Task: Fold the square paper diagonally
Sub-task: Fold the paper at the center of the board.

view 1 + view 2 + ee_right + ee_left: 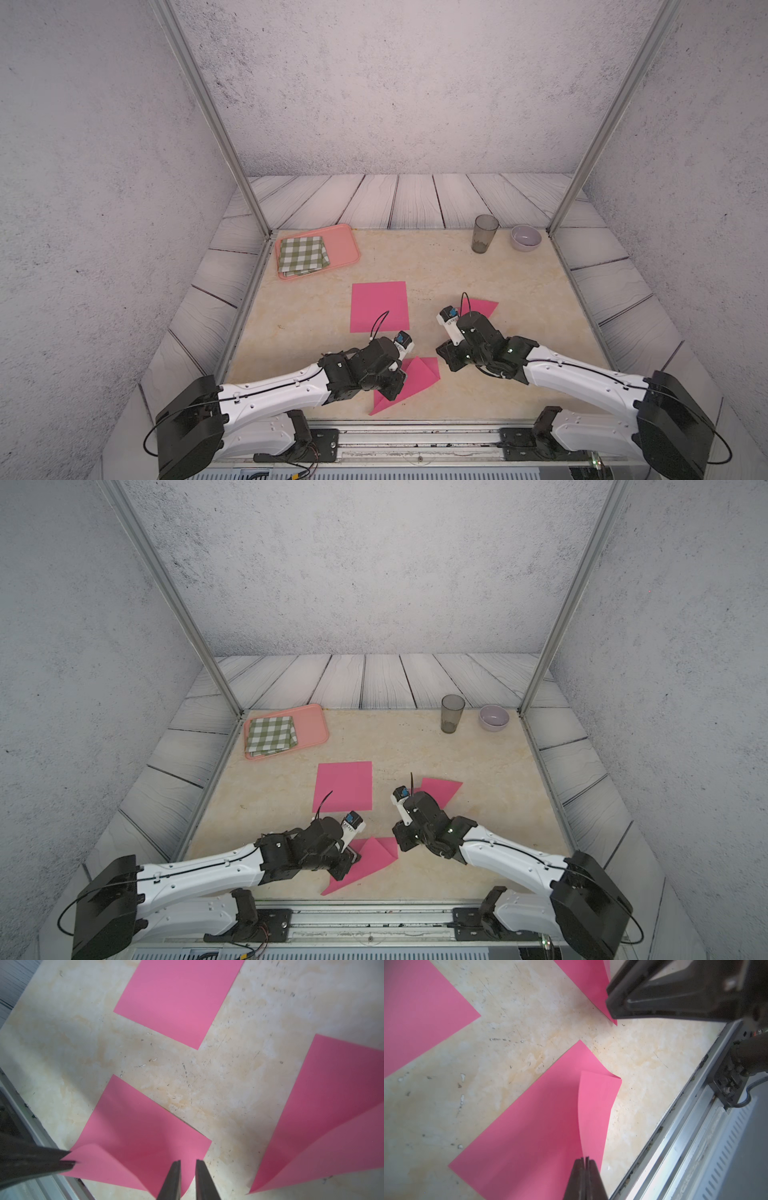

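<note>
Where the left claw (585,1159) pinches it, the pink paper (529,1126) curls upward.

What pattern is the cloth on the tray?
Green-and-white checked cloth, clearest in a top view.

Robot lab test cell. Left arm (270,390) and right arm (582,372), white with black joints and loose cables, bolted to metal rail (415,434) along near edge of table (436,266). Bare aluminium posts (212,120) frame booth. Walls are grey speckled backdrop panels (395,83); lower band is printed wood planks (415,199). Table top marble-look, scuffed and stained in wrist views. Few props, set out apart: pink tray (345,245) with checked cloth (302,255), dark tumbler (484,232), pale bowl (525,237), pink paper (422,372).
</note>
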Controlling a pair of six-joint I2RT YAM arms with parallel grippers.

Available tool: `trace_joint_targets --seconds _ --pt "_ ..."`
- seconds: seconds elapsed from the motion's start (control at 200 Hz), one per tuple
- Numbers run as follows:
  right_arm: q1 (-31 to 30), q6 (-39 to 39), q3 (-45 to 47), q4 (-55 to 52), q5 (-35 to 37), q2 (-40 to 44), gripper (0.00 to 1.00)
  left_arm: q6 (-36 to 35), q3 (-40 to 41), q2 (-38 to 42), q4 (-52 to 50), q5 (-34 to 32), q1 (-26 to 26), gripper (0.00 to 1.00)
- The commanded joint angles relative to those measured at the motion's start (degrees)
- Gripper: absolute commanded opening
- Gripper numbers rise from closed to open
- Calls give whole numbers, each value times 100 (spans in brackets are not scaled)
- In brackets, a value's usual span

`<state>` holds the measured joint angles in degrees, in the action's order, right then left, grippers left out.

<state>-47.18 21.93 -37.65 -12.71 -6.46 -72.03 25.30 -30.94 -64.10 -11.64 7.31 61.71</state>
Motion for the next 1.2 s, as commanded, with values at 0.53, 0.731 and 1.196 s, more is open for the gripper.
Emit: trace_joint_targets --seconds 0.53,0.731,1.196 --pt "-13 -625 -1245 -998 -947 -2280 11 -24 108 -15 -248 -269 -17 0" --pt "9 -398 -1149 -1012 -303 -2401 8 -68 53 61 -361 -425 -13 0" --pt "58 671 -197 -422 -56 -1557 4 -94 -255 237 -717 -934 -11 0"
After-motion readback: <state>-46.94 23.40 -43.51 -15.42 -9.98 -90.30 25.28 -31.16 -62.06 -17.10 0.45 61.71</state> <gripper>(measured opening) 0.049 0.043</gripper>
